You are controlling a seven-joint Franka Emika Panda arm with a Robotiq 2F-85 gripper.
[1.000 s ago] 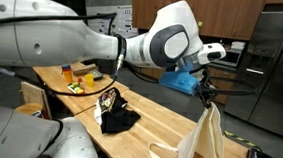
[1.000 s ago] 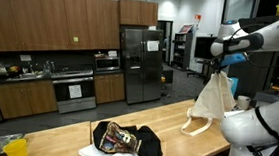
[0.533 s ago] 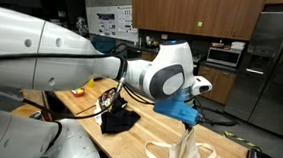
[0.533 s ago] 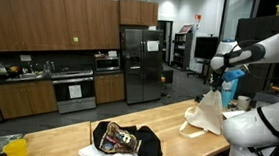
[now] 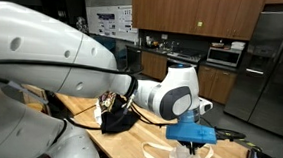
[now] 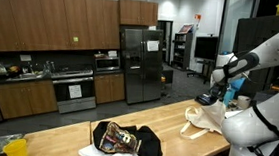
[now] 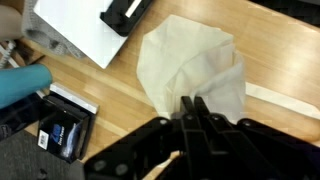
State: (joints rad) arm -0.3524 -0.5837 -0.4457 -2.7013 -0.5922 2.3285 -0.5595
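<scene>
Gripper (image 7: pixel 190 108), jaws pressed together, pinches the cloth bag (image 7: pixel 185 55) just beneath it; the bag slumps on the wooden counter (image 7: pixel 105 95), set down but not yet released.

You have one cream cloth bag (image 7: pixel 195 65) lying on one wooden counter (image 7: pixel 120 100). In an exterior view you can count one heap of dark clothing (image 6: pixel 127 139), one steel refrigerator (image 6: pixel 141 60) and one oven (image 6: pixel 74 89). The wrist view adds one white box (image 7: pixel 80 38) and one black device (image 7: pixel 65 128).
</scene>
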